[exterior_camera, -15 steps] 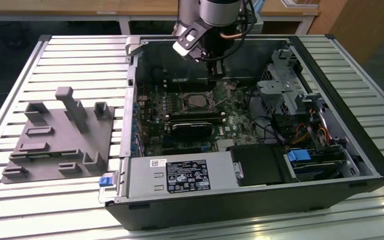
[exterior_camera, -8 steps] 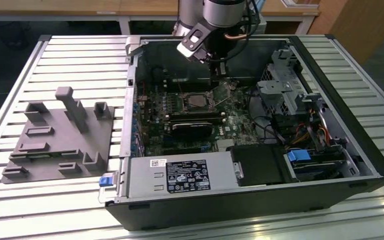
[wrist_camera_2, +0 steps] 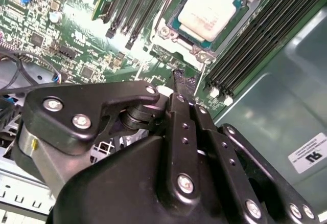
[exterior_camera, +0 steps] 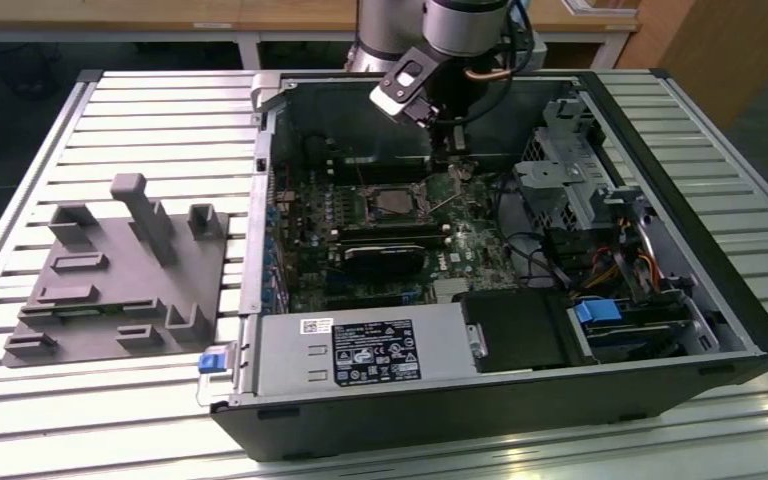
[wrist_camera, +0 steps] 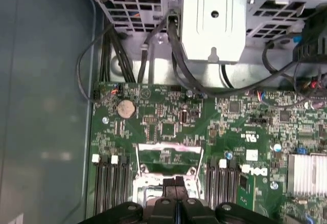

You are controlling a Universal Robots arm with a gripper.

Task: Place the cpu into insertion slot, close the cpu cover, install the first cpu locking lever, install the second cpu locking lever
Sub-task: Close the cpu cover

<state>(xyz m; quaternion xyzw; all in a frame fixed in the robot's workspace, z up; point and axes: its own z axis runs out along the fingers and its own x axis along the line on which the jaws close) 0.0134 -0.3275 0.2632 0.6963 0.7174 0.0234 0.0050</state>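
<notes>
In the exterior view, a slatted metal table [exterior_camera: 157, 120] carries an open computer case [exterior_camera: 744, 300] lying on its side, in the middle and towards the exterior view's right. On the exterior view's left, a grey plastic fixture [exterior_camera: 117, 270] with upright posts rests on the slats. Behind the table, a wooden bench [exterior_camera: 104, 12] runs along the upper edge, and a wooden cabinet [exterior_camera: 718, 50] stands in the upper right corner. The arm comes down from the upper middle into the case. Its gripper [exterior_camera: 454, 168] sits low over the green board, just beside the insertion slot [exterior_camera: 391, 203] on the exterior view's right. A labelled power supply box [exterior_camera: 357, 352] fills the near side of the case.

In the second wrist view, the cpu [wrist_camera_2: 207, 9] lies flat in the insertion slot [wrist_camera_2: 168, 29], its pale metal face up, with black memory slots [wrist_camera_2: 133, 4] on either side. The gripper [wrist_camera_2: 177, 75] ends near the slot's screwed rim, its jaws pressed together.

In the first wrist view, the gripper [wrist_camera: 176, 183] shows two fingertips [wrist_camera: 168, 184] side by side with a hairline seam between them. They pinch nothing. Just beyond them the cpu cover [wrist_camera: 168, 147] is swung open, and green board shows through its window. Farther on are a coin battery [wrist_camera: 126, 109], black cables [wrist_camera: 173, 55] and a grey metal drive cage [wrist_camera: 214, 19].
</notes>
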